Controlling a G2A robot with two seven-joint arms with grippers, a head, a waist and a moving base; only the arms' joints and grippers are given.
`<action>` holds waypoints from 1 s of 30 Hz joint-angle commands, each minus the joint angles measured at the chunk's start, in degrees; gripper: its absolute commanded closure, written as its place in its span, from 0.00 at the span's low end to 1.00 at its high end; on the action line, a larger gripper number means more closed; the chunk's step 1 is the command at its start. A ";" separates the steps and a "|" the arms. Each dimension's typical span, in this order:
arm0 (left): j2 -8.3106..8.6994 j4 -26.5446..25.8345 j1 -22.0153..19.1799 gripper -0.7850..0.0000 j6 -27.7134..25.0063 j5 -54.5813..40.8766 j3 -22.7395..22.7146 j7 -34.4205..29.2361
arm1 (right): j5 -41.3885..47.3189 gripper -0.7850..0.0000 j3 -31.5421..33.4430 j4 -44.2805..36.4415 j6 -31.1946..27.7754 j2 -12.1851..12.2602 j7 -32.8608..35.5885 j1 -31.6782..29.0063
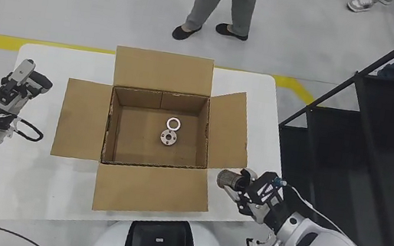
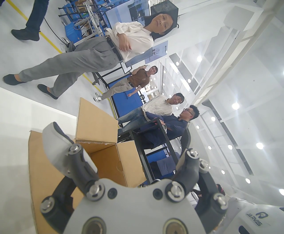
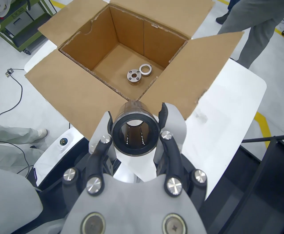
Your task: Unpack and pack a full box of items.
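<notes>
You're gripping the bearing point(image 3: 135, 133) in the right gripper point(image 3: 137, 112), box point(image 3: 131, 28) sitting just ahead of it. I'd be keeping it clear of the box, then lowering it onto the table to the right.

An open brown cardboard box point(image 1: 139, 98) sits on the white rounded tabletop point(image 1: 265, 87), its four flaps spread out. On its floor, right of centre, a flat silver metal ring point(image 1: 174, 123) lies just beside a round grey metal flange point(image 1: 167, 137). Off the near right corner, the right gripper point(image 1: 238, 182) has its jaws clamped on a short dark metal cylinder point(image 1: 228, 179) — the left gripper point(image 1: 32, 75) is well apart from the left flap.
</notes>
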 commanded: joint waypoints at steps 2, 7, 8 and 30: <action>0.00 0.00 0.00 0.00 0.00 0.00 0.00 0.00 | 0.35 1.00 2.62 0.44 -1.07 0.22 -0.31 -1.68; 0.00 0.00 0.00 0.00 0.00 0.00 0.00 0.00 | -2.97 1.00 4.13 4.30 1.40 0.37 -1.19 -1.71; 0.00 0.00 0.00 0.00 0.00 0.00 0.00 0.00 | -4.34 1.00 4.08 5.48 2.41 0.39 -1.41 -1.12; 0.00 0.00 0.00 0.00 0.00 0.00 0.00 0.00 | -19.66 1.00 -7.63 31.17 19.14 0.07 -0.80 22.90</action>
